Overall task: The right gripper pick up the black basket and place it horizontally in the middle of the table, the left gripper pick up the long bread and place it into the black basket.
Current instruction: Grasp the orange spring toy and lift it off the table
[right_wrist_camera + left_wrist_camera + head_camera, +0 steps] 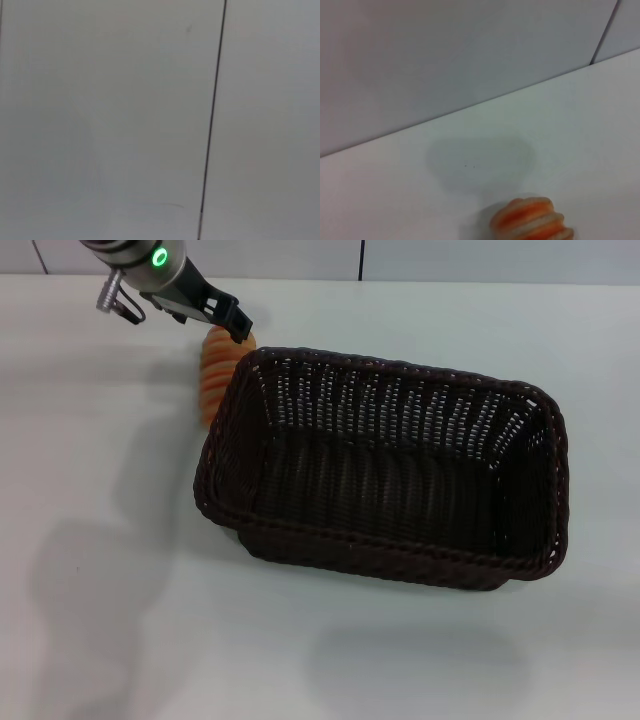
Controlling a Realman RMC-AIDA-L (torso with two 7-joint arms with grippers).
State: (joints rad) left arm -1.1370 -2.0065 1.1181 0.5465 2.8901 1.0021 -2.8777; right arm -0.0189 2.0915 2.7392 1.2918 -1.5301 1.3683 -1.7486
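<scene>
One black basket [385, 480] sits upright near the middle of the table [90, 620]. The long bread [214, 375] lies just beside its left end. The left gripper [238, 328] hovers at the bread's far end; jaws' state cannot be determined.

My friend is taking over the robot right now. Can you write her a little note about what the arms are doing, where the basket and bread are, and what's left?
Left gripper: silver-grey arm with green ring light, black fingertips at the far end of the small orange-brown, cream-striped long bread; jaws' state unclear.
Right gripper: out of view.
Large dark woven wicker black basket: standing lengthwise mid-way across the white table, empty.
Bread lies on the table beside the basket's left end.
Done: basket placed.
Left: lift the bread and put it in the basket.
</scene>
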